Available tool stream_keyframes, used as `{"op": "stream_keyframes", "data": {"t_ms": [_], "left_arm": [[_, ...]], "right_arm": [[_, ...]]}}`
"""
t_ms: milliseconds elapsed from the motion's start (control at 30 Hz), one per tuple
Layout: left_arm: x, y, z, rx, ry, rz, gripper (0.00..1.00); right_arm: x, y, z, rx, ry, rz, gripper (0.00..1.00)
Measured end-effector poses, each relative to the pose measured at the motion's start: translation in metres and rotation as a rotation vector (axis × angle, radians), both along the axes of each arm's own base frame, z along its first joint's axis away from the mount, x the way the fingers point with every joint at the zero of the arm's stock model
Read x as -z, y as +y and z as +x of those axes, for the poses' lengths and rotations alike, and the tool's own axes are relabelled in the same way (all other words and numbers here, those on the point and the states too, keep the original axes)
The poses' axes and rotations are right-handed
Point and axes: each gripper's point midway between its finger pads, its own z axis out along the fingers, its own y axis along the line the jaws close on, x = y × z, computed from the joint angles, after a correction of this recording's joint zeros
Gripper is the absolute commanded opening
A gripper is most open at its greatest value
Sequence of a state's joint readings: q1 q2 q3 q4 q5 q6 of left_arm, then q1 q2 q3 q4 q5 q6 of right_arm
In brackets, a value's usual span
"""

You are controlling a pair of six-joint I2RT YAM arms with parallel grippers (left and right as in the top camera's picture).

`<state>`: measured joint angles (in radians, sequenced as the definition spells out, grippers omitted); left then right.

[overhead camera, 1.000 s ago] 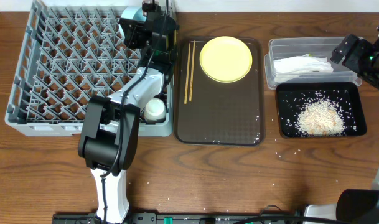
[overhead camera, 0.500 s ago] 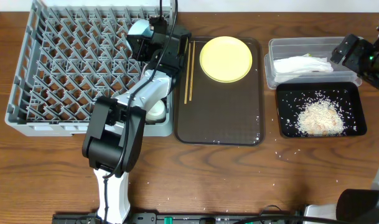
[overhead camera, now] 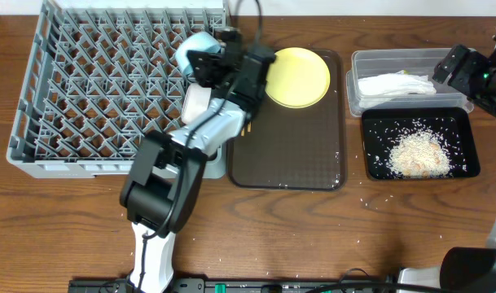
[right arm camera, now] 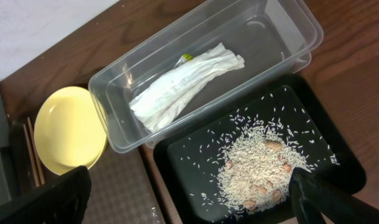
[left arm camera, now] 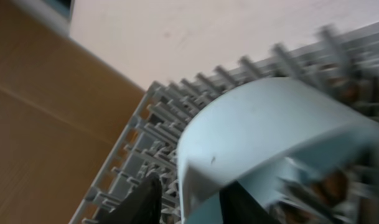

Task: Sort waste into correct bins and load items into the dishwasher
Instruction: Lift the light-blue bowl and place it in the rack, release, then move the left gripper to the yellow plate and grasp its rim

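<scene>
Was on the dishwasher-loading step, by the look of it. Found light blue bowl [left arm camera: 270, 130] lying tilted on the pegs of the grey dish rack [overhead camera: 85, 98], at the rack edge bordering the brown tray [overhead camera: 296, 155], toward that tray's plate end. Saw left gripper [left arm camera: 194, 202] right at the bowl, jaws part-spread astride its rim with a sliver of gap on the outer side. Read that as letting go rather than pinching, though heavily blurred. Saw right gripper [right arm camera: 189, 208] hanging over the bins on the side of the brown tray away from the rack, jaws spread wide, holding nothing. Counted the waste as mostly sorted: white napkin [right arm camera: 183, 78] plus yellow-green wrapper [right arm camera: 187, 58] in the clear tub [right arm camera: 264, 37], rice [right arm camera: 257, 165] heaped in the black tray [right arm camera: 326, 143], a few stray grains [overhead camera: 364, 200] on the surface [overhead camera: 313, 244] just off the brown tray's near corner. Had yellow plate [overhead camera: 300, 77] and chopsticks [right arm camera: 28, 149] lying on the brown tray, not yet loaded. Judged next move: back the left jaws clear of the rim without dragging the bowl off its pegs, then swing over the brown tray for chopsticks or plate. Expected chopsticks to need a low, narrow pinch close to the tray floor, and the plate an edge grab at its rim.
</scene>
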<state>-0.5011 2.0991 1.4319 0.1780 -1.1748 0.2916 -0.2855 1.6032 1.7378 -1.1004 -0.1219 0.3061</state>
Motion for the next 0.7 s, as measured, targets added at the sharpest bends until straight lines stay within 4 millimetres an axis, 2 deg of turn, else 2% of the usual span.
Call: {"op": "stream_keyframes", "data": {"t_ms": [100, 267, 433, 700], "left_arm": [[0.001, -0.016, -0.002, 0.038, 0.005, -0.004, 0.44], [0.002, -0.017, -0.002, 0.045, 0.009, -0.009, 0.6], [0.011, -0.019, -0.001, 0.077, 0.057, -0.009, 0.64], [0.026, -0.036, 0.007, 0.193, 0.117, -0.069, 0.73]], "right_arm": [[0.0, 0.0, 0.0, 0.0, 0.0, 0.0, 0.99], [0.0, 0.0, 0.0, 0.0, 0.0, 0.0, 0.99], [0.0, 0.0, 0.0, 0.001, 0.0, 0.0, 0.99], [0.0, 0.0, 0.0, 0.001, 0.0, 0.0, 0.99]]}}
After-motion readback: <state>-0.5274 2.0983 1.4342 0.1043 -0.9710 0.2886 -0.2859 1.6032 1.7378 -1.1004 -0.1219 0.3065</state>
